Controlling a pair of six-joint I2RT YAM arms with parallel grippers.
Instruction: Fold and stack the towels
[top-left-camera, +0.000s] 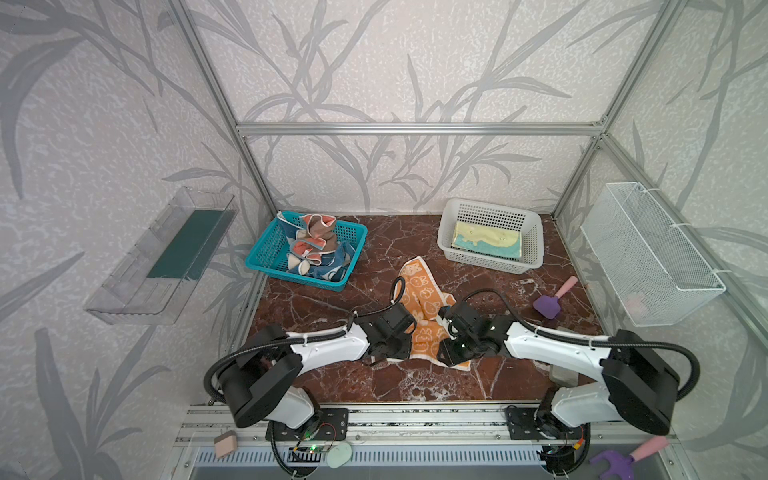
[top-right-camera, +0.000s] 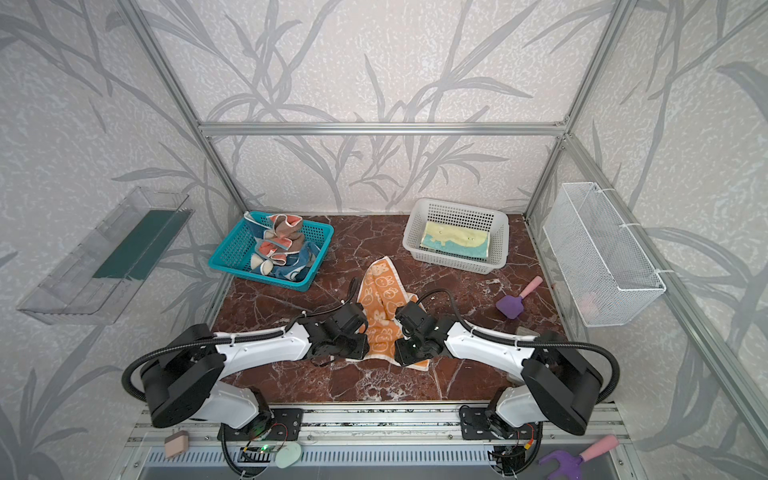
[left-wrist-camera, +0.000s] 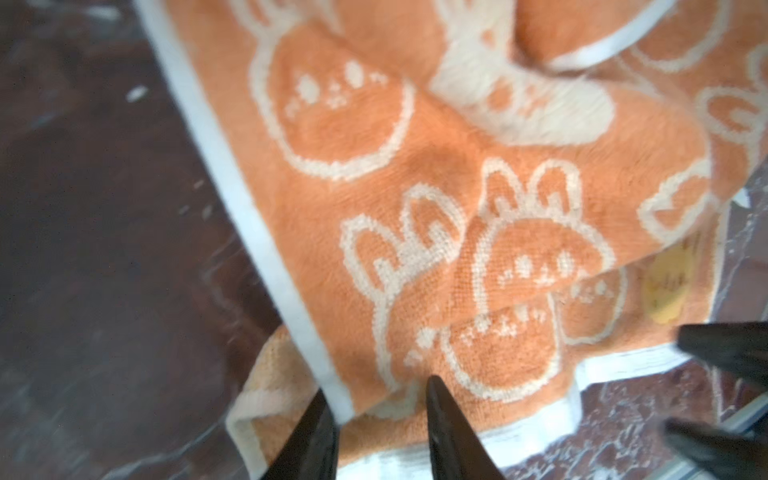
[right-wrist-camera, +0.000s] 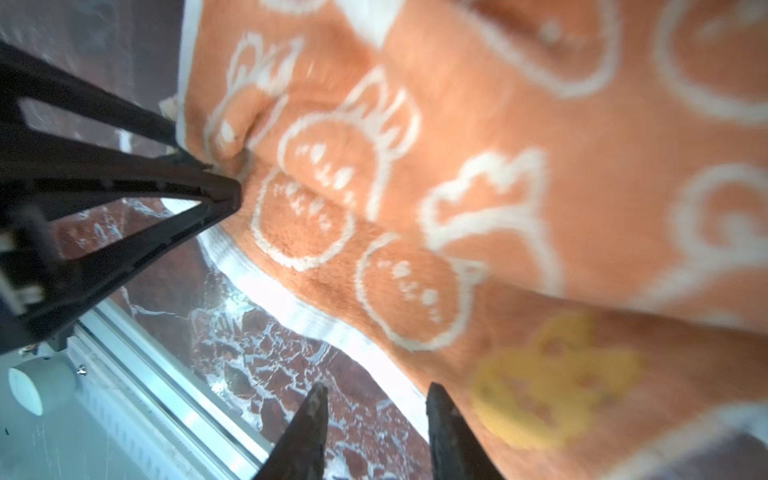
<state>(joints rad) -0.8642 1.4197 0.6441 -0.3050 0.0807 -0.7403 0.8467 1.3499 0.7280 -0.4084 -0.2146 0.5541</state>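
Left wrist view first: your left gripper (left-wrist-camera: 376, 386) sits at the near left corner of the orange towel (left-wrist-camera: 415, 174). The white hem runs in between its two fingers. In the right wrist view the cloth puckers where they meet it, so read that as a pinch on the towel. Your right gripper (right-wrist-camera: 377, 386) has nothing clamped. Its jaws stand apart, one finger over the hem and the other over the bare marble table (right-wrist-camera: 270, 374).

Expect this towel to be light, limp terry with no stiffness of its own. It will likely sag between your two holds and drag along the marble. The pile should grip well, so slipping matters less than catching the wrong layer. A paler layer is tucked under the near left corner, so check that you hold only the top one. Take it by the hem at both near corners, where the edge looks firmest.

In both top views the towel lies rumpled down the middle of the table, running away from the arms. Far left, the teal basket (top-left-camera: 266, 259) holds the tangled towels (top-left-camera: 316, 249). Far right, the white basket (top-left-camera: 536, 253) holds a yellow-and-blue towel (top-left-camera: 486, 241), folded flat.
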